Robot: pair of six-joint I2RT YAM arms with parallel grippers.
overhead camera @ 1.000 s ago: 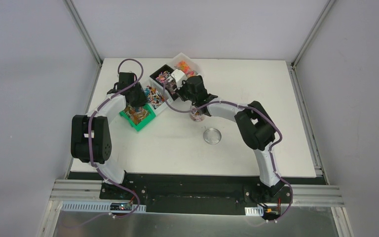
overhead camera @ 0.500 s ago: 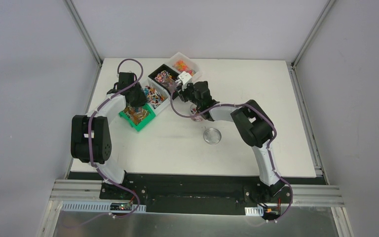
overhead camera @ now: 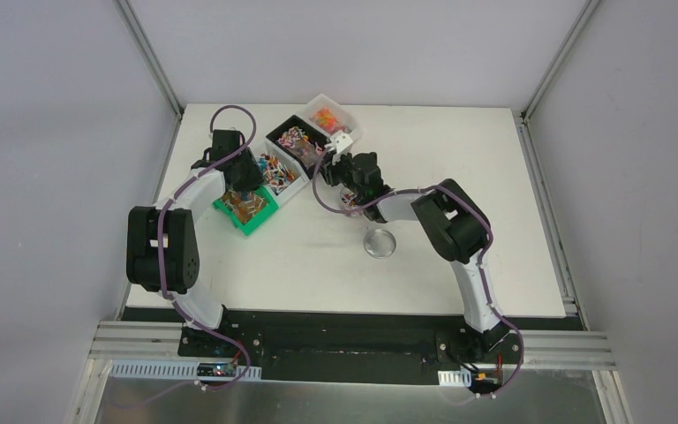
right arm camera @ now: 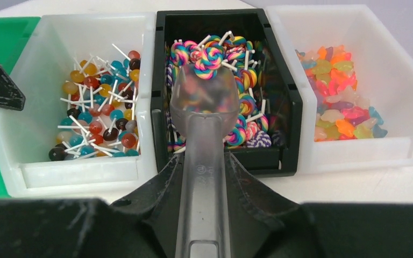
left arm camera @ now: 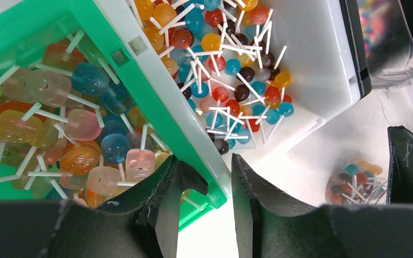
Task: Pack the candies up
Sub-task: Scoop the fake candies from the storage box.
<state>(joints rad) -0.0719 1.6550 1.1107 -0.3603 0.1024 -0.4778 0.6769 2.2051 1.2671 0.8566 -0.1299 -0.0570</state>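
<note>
The candies lie sorted in four bins: face-shaped lollipops [left arm camera: 80, 123] in a green bin [overhead camera: 245, 215], round lollipops [right arm camera: 94, 107] in a white bin [right arm camera: 80, 171], swirl lollipops [right arm camera: 242, 80] in a black bin [right arm camera: 293, 107], and gummies [right arm camera: 339, 97] in a second white bin [right arm camera: 408, 97]. My right gripper [right arm camera: 203, 161] is shut on a clear scoop [right arm camera: 204, 97] whose bowl hangs over the black bin, with one swirl lollipop at its tip. My left gripper [left arm camera: 213, 172] clamps the green bin's corner wall [left arm camera: 207, 166]. A clear jar [overhead camera: 350, 203] holds some candies.
The jar's clear lid [overhead camera: 380, 243] lies on the table in front of the jar. The bins stand in a diagonal row at the back left. The right arm's elbow [overhead camera: 450, 221] is to the right of the jar.
My right gripper has turned with the scoop above the black bin. The left arm has not moved.
</note>
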